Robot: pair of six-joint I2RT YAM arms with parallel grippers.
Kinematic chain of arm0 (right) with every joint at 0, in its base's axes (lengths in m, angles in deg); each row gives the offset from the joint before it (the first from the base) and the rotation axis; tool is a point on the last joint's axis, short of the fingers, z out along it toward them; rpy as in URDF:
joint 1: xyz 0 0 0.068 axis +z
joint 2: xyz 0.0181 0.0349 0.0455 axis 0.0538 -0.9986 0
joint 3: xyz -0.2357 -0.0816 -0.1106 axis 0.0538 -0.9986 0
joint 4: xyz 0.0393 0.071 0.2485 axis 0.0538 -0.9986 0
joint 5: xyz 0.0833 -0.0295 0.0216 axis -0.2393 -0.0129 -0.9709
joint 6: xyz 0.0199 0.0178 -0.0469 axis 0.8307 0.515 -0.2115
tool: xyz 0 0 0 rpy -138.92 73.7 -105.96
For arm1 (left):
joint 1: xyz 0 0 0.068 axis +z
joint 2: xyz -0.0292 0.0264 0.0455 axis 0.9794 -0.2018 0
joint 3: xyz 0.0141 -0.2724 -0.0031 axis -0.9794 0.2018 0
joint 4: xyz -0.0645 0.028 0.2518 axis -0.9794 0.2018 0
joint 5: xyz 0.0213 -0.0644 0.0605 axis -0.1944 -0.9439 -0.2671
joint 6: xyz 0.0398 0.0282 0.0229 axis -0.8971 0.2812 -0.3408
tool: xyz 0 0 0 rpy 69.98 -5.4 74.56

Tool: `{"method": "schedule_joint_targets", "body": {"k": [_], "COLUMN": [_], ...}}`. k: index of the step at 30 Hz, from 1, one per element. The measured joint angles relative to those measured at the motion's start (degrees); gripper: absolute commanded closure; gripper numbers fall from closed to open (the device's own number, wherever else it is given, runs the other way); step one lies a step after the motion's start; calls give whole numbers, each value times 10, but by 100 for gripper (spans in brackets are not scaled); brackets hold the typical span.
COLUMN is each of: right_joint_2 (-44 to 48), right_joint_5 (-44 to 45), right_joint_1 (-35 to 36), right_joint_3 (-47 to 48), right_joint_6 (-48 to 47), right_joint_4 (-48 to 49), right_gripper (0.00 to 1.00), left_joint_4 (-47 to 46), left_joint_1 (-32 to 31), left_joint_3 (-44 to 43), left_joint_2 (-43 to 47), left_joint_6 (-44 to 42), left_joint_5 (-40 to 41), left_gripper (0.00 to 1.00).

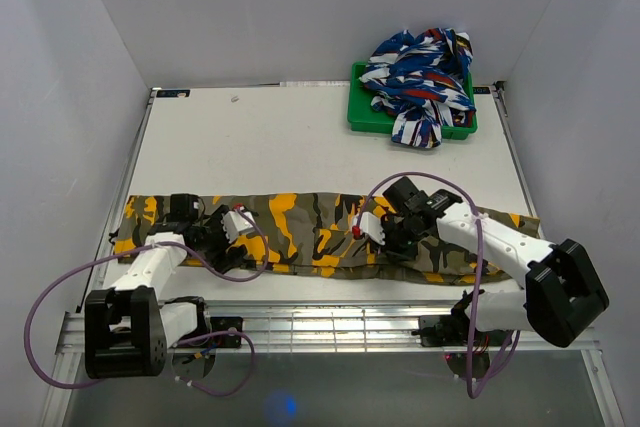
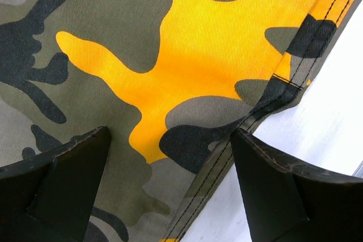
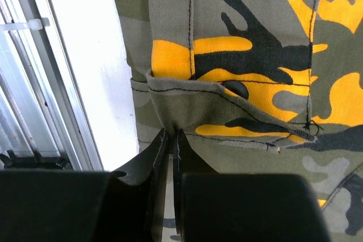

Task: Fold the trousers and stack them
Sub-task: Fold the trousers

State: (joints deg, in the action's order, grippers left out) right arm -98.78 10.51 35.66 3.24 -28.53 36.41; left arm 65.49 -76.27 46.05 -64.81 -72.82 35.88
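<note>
The camouflage trousers [image 1: 310, 232] lie stretched flat across the near part of the table, olive with black and orange-yellow patches. My left gripper [image 1: 232, 243] hangs open over their left part, its fingers [image 2: 74, 168] straddling the stitched near edge of the cloth [image 2: 187, 94] without touching it. My right gripper [image 1: 385, 237] is shut on a pinch of the cloth by a cargo pocket flap [image 3: 227, 106], near the trousers' near edge; the cloth puckers up between the fingertips [image 3: 161, 145].
A green tray [image 1: 362, 112] at the back right holds a heap of blue, white and red patterned clothes [image 1: 420, 72]. The table's metal front rail [image 1: 330, 327] runs just below the trousers and shows in the right wrist view [image 3: 45, 83].
</note>
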Motion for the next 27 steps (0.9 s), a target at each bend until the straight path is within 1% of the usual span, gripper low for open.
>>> {"method": "schedule_joint_targets", "body": {"k": [5,9,17,20,23,26,27], "right_joint_2": [18,26,30,12,-32,-71,-76], "right_joint_5": [-4,-16,-38,-42,-43,-46,-46], "right_joint_1": [-1,-2,-3,-3,-3,-5,-5], "right_joint_3": [20,30,4,-12,-36,-24,-21], "right_joint_6": [-7,-10,-41,-56,-69,-69,-69], "right_joint_4": [-30,-51,-72,-67,-42,-42,-45], "right_gripper": [92,92,92,92,92,92,92], "left_joint_4": [-7,-7,-2,0,1,9,14], "left_joint_1": [-2,-4,-4,-4,-4,-5,-5], "left_joint_3": [10,10,1,-2,-6,-13,-17], "left_joint_2": [18,16,2,-3,-10,-17,-19], "left_joint_6": [0,0,0,1,2,1,0], "left_joint_5": [2,4,6,6,6,9,11], "left_gripper": [2,2,2,2,2,2,4]}}
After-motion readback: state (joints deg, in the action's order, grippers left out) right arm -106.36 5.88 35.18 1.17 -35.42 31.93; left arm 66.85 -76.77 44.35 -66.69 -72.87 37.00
